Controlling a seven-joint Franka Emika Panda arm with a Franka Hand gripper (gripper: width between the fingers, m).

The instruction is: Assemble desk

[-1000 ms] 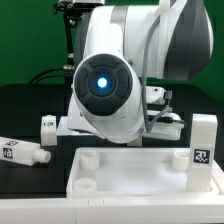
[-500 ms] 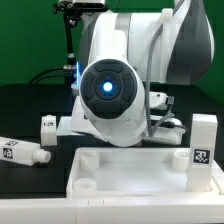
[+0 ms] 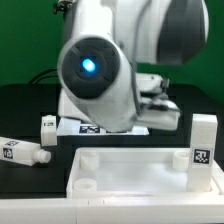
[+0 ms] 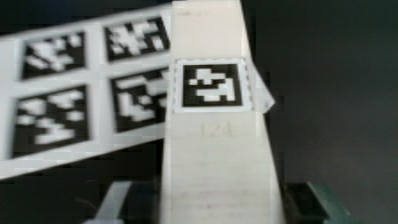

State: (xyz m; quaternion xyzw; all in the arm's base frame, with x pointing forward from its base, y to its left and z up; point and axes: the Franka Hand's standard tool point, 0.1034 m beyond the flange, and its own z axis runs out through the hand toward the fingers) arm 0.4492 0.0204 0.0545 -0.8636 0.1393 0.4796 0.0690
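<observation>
The robot's arm [image 3: 110, 60] leans low over the black desk [image 3: 25, 110], so the end effector [image 4: 214, 205] can get at one white leg [image 4: 214, 150]. In the wrist view this leg runs straight down the middle, with its little black-and-white tag [image 4: 214, 88] facing up. It lies right by the marker board [image 4: 80, 90], and its edge seems to cover a bit of the board.

One of the fingers [image 4: 128, 205] shows on each side of the leg. They pinch its flat sides. No gap is left between each finger and the leg. So the end effector is part way open and is squeezing the leg.

The tabletop [image 3: 140, 175] lies by the desk edge nearest the exterior view, with its hollow side up. That way its round sockets [image 3: 88, 158] are open for legs to go in.

Another leg [image 3: 22, 152] lies flat toward the exterior view's left. A tall leg [image 3: 205, 132] stands toward the exterior view's right. Both wait out of the way.
</observation>
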